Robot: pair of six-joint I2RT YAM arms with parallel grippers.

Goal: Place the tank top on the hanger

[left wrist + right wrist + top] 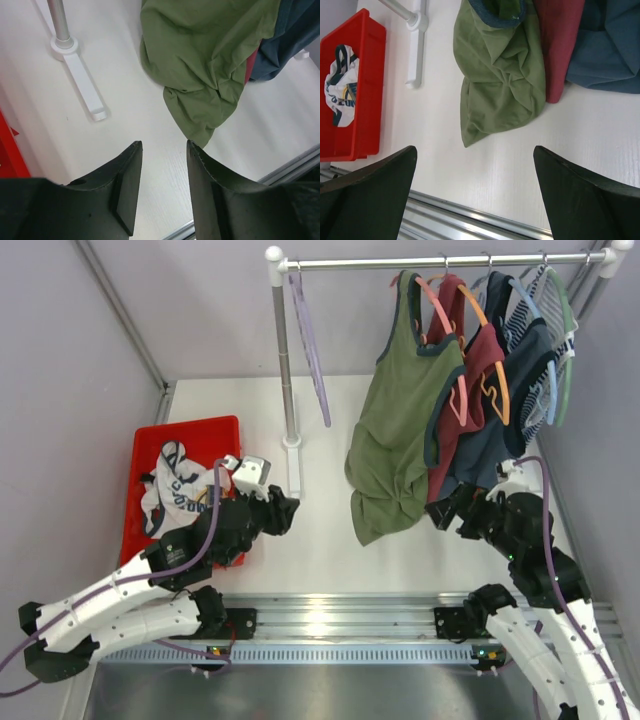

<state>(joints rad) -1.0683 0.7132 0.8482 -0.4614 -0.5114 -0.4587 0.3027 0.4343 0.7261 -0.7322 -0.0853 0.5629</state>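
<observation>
The white tank top (173, 490) with navy trim lies crumpled in the red bin (190, 430) at the left; it also shows in the right wrist view (342, 86). The lavender hanger (312, 350) hangs empty at the left end of the rail. My left gripper (290, 512) is open and empty over the table, just right of the bin; in its wrist view (164, 145) it faces the olive top. My right gripper (440, 512) is wide open and empty (474, 150), low under the hanging clothes.
An olive-green tank top (395, 430), a maroon top (480, 360) and dark blue tops hang on orange, green and blue hangers from the rail (440, 260). The rack post (285, 360) and its white foot (85, 85) stand between bin and clothes. Walls close both sides.
</observation>
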